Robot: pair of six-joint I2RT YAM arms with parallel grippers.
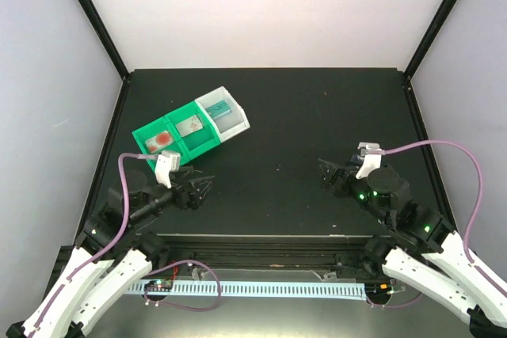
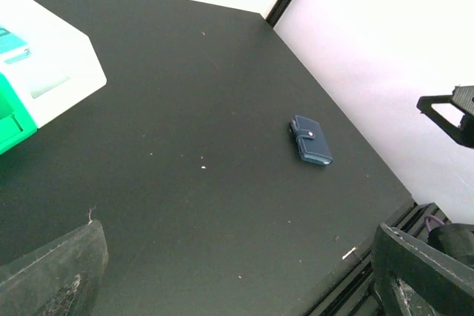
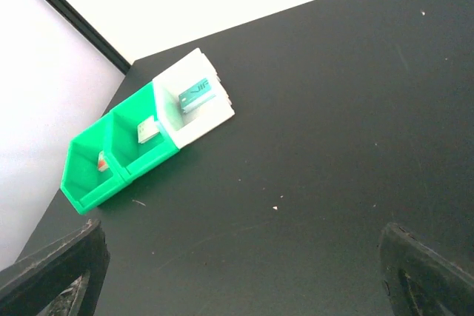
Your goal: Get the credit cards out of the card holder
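The card holder [image 2: 309, 140], a small flat blue sleeve with a tab on one long side, lies closed on the black table near its right edge. In the top view it shows just behind the right wrist [image 1: 369, 148]. A card with a red patch [image 1: 162, 138] lies in the end green compartment of a tray, and a whitish card [image 1: 188, 126] lies in the middle compartment. Both show in the right wrist view [image 3: 101, 161] [image 3: 148, 132]. My left gripper [image 1: 203, 187] [image 2: 237, 286] is open and empty near the tray. My right gripper [image 1: 326, 173] [image 3: 237, 279] is open and empty.
The green compartment tray [image 1: 207, 142] with a white end bin [image 1: 236, 124] stands at the back left. A teal flat item [image 1: 222, 108] lies in the white bin. Black frame posts stand at the table's back corners, and a rail runs along the near edge.
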